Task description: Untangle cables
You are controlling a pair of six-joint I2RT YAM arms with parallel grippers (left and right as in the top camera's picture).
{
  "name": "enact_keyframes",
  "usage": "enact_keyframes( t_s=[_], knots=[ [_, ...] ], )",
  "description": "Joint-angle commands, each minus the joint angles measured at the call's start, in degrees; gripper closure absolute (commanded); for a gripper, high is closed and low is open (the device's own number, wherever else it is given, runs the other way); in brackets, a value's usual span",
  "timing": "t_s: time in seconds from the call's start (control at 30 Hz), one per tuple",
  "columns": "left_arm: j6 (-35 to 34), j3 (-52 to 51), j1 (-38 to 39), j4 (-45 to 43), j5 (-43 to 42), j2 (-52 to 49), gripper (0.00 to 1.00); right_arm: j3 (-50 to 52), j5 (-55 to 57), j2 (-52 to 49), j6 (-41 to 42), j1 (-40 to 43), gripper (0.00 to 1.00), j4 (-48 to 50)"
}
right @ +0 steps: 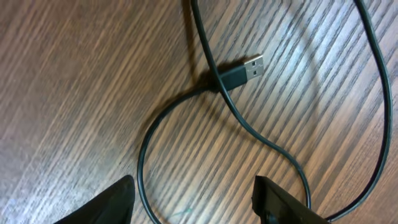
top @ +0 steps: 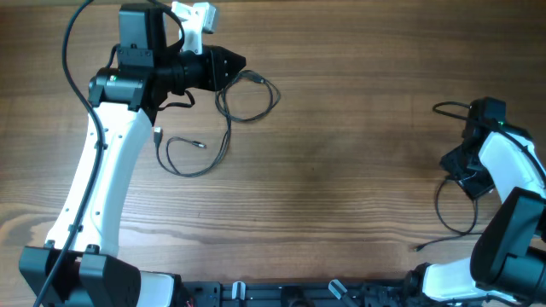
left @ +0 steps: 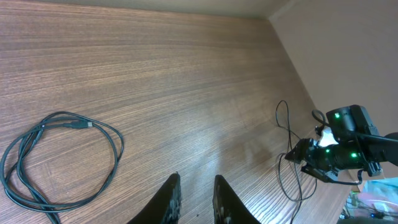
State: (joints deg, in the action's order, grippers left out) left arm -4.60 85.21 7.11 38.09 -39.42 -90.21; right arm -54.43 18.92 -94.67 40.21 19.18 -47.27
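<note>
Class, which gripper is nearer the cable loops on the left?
Left. The left gripper is high above the table, on the same side as the cable loops; the right gripper sits across the table, over another cable.

Open table (top: 341, 170) mid-span — cable loops (top: 228, 141) left, second cable (top: 438, 207) right

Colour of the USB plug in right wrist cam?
USB plug: black body, silver tip; right wrist view.
</note>
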Motion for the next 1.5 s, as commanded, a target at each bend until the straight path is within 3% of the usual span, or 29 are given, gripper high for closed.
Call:
enact_keyframes(
  t_s=[0.0,0.37,0.8,1.1,1.3,1.4,1.47],
  knots=[
    [1.38,0.61,-0.11,-0.37,-1.29,0.22,0.81,0.57,2.25,-0.9,1.31,-0.35,0.32,0.52],
    [1.36,0.61,-0.11,-1.05,-1.29,0.22,0.81,0.57,2.27,-5.2,1.95,0.02,0.28,3.37],
    [1.33,0.61,-0.11,-1.49,-1.81,0.22,0.82,0.57,4.0,-5.42,1.7,8.02,0.24,4.13],
    [1.6,0.63,-0.17,-1.64,-3.17,1.09,0.81,0.57,0.44,-13.49,1.84,8.02,0.24,7.37],
    [1.57,0.63,-0.17,-2.62,-3.17,1.84,0.81,0.59,-5.4,-13.55,1.97,8.02,0.29,5.86],
    [1.57,0.63,-0.17,-2.54,-3.19,1.84,0.81,1.4,-7.3,-13.55,1.75,8.02,0.37,6.45],
    [1.57,0.63,-0.17,-2.54,-3.19,1.84,0.81,3.06,-10.56,-13.55,-1.73,8.02,0.38,9.22]
  ],
)
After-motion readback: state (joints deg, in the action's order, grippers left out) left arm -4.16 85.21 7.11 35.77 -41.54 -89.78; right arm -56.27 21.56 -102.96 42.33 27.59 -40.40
